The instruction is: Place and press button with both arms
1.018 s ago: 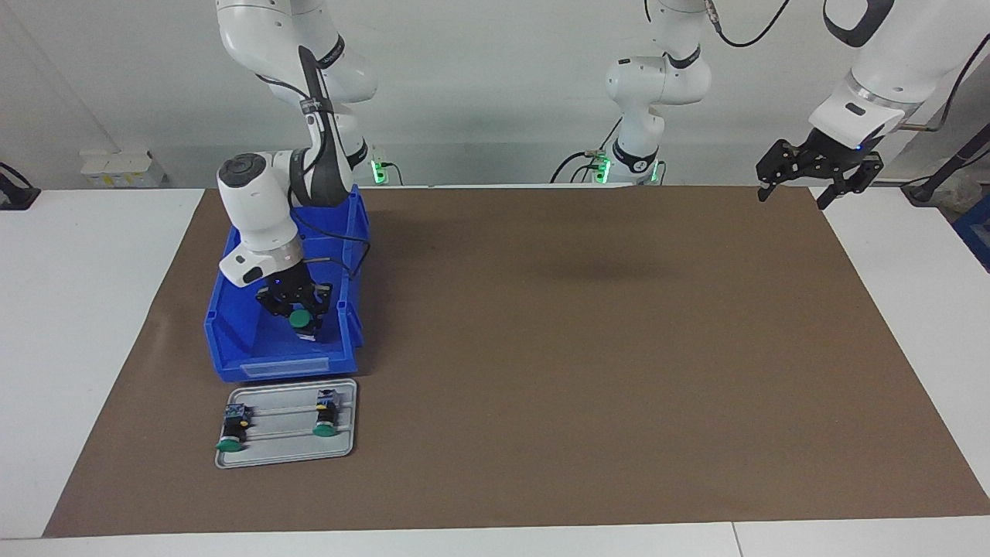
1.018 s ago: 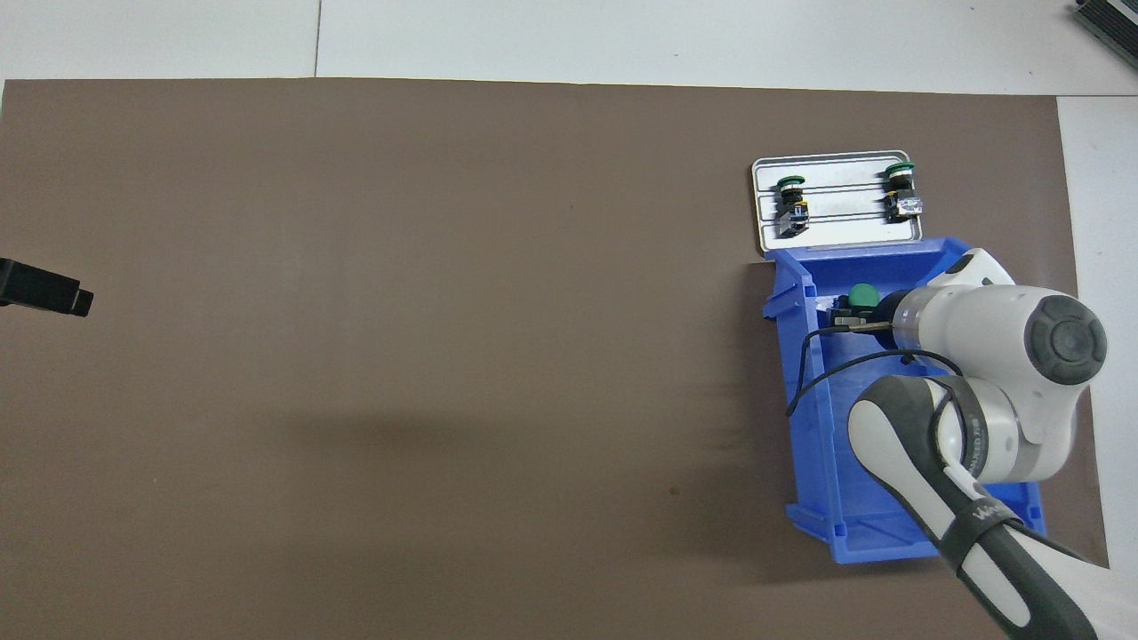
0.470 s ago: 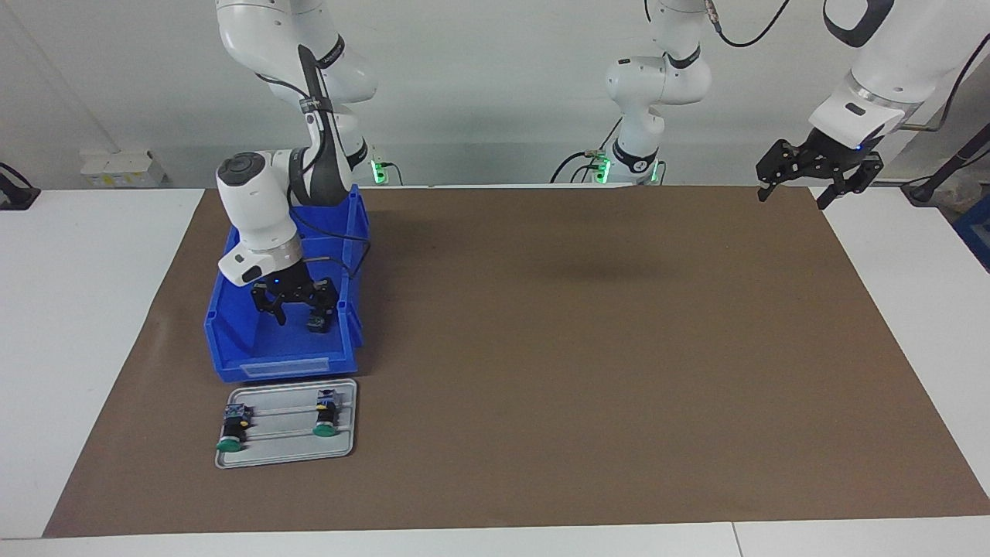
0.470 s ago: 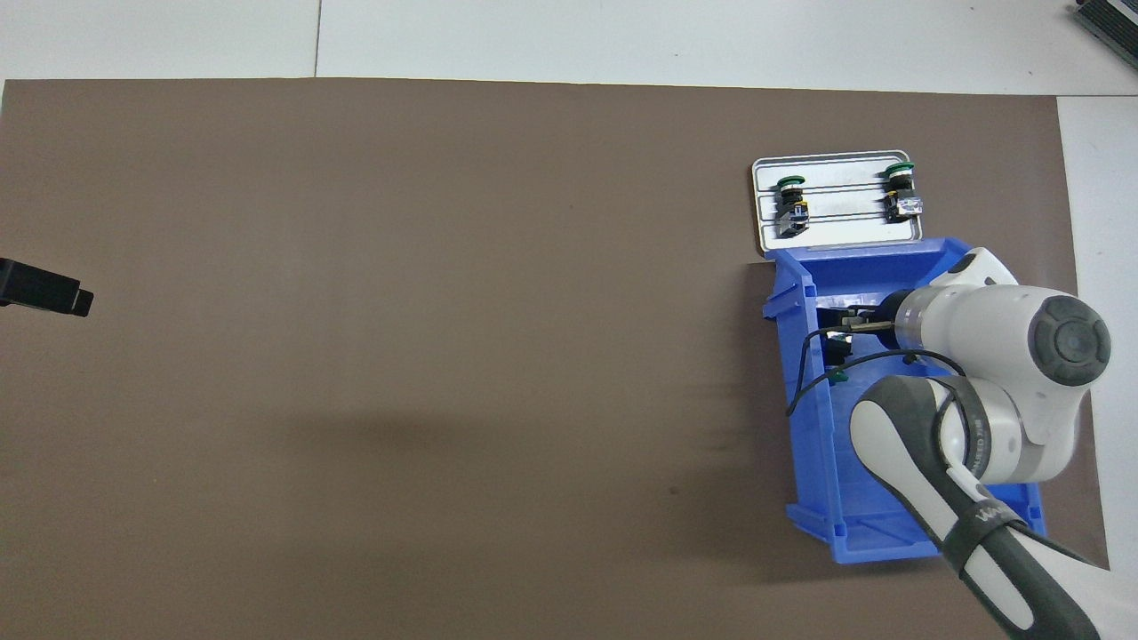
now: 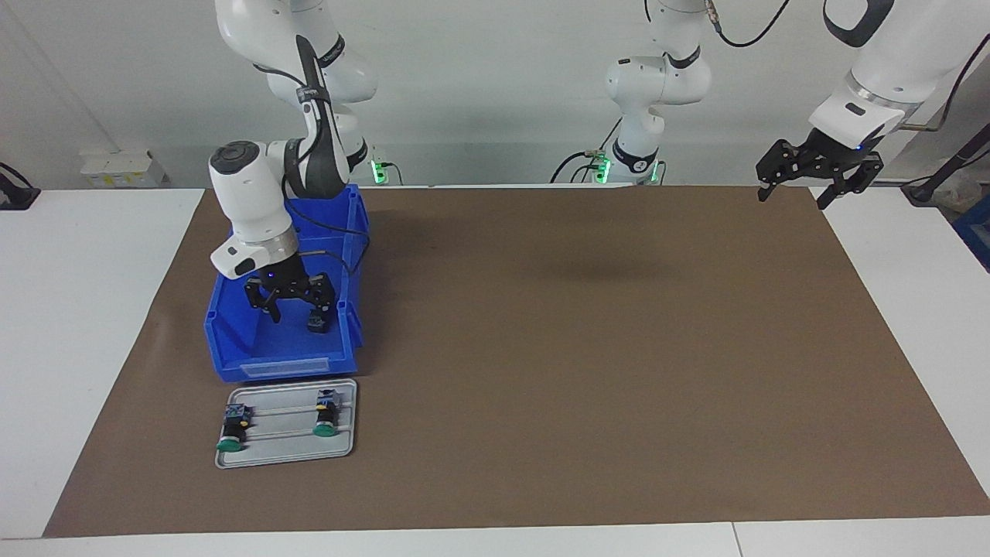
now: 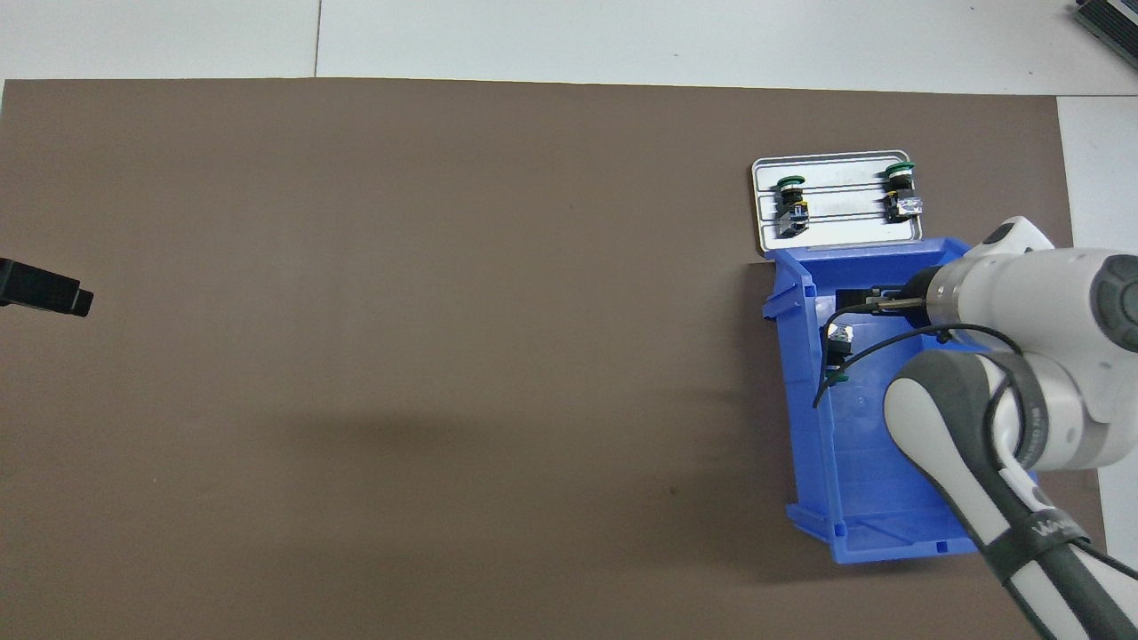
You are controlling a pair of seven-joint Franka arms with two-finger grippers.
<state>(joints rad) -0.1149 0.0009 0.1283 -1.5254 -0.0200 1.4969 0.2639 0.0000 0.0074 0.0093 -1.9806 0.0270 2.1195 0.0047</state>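
Observation:
My right gripper is open and empty, hanging low over the blue bin. One button lies on its side in the bin, against the wall toward the left arm's end; it also shows in the facing view just under one finger. Two more buttons lie on the grey metal tray, which sits beside the bin, farther from the robots. My left gripper is open and waits in the air over the mat's corner at the left arm's end.
A brown mat covers most of the table. The bin and tray stand at the right arm's end. The right arm's wrist and cable cover much of the bin from above.
The right gripper opened and let the green-capped button fall into the bin, then rose a little with its fingers spread. The left arm has not moved.

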